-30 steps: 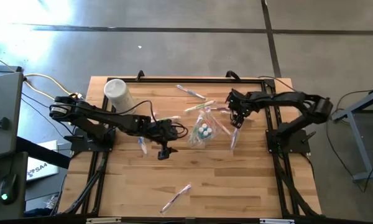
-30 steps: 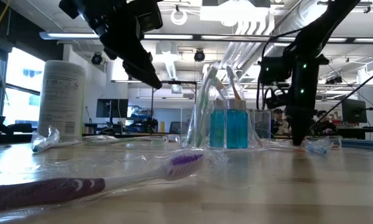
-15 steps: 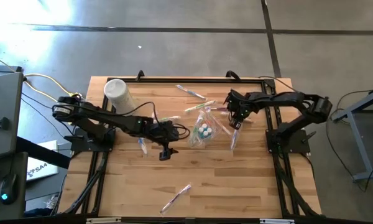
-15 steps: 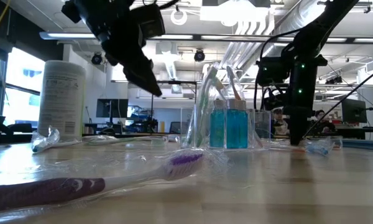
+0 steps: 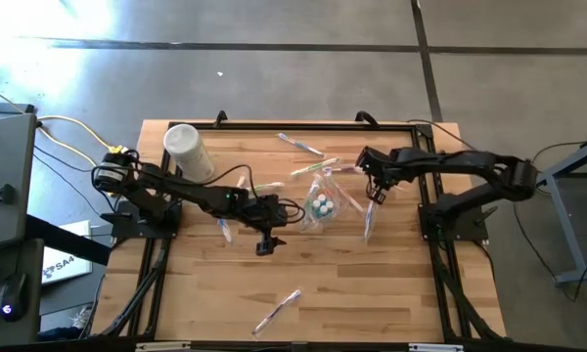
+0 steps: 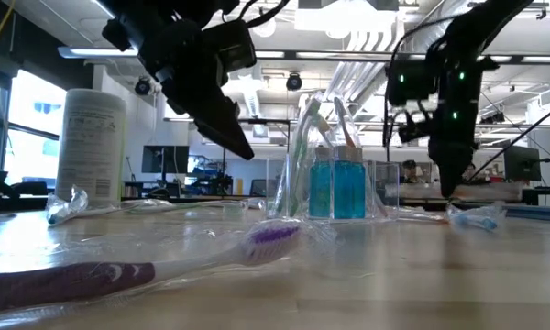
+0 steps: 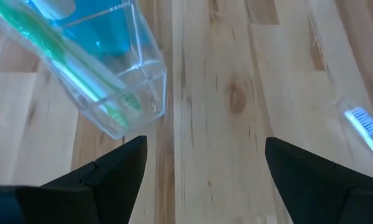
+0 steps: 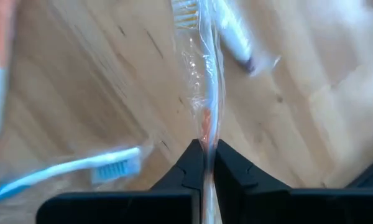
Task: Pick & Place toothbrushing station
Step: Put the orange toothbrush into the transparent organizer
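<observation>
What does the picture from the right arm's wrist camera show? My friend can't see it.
The right gripper is shut on a wrapped toothbrush, pinching its clear wrapper above the wooden table. A blue toothbrush lies nearby.

A light wooden plank worktop [image 5: 372, 284] with a dark frame fills the middle of the high view. At its upper left stands a white cylindrical tub [image 5: 186, 149]. Near the centre sits the clear toothbrushing station [image 5: 320, 207], holding blue bottles and brushes. Wrapped toothbrushes lie scattered on the wood: one near the upper edge [image 5: 299, 146], one just above the station [image 5: 309, 170], a green one left of centre [image 5: 261, 186], a blue one further left [image 5: 223, 229], another right of the station [image 5: 368, 219], and a purple one near the lower edge [image 5: 277, 311], well apart from the rest.
</observation>
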Controlling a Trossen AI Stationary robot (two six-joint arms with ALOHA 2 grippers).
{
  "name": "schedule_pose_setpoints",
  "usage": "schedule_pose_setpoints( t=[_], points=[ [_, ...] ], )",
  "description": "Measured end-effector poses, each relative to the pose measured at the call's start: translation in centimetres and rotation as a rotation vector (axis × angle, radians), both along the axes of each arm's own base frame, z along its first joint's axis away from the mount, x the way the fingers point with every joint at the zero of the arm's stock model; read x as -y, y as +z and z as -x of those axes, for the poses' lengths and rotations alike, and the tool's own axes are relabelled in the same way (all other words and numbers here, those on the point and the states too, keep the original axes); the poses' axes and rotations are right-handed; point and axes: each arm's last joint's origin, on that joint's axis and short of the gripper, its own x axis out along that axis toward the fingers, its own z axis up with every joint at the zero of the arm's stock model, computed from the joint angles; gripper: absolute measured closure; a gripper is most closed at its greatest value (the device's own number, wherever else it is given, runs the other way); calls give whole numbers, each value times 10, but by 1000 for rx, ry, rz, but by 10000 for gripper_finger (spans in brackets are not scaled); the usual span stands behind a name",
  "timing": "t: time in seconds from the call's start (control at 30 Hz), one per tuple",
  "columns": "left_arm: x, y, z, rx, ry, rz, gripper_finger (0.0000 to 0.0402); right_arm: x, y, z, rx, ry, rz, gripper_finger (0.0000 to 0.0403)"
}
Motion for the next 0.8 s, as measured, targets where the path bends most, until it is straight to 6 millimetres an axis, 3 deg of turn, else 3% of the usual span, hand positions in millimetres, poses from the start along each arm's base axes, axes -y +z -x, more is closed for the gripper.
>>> schedule_pose_setpoints(
  t=[0.4,0.8],
  points=[
    [1,24,-9,8,41,-76,82,-50,81,13,212,23,189,394],
    [11,79,-17,19,128,-307,82,-116,123,20,611,230,218,394]
  ],
)
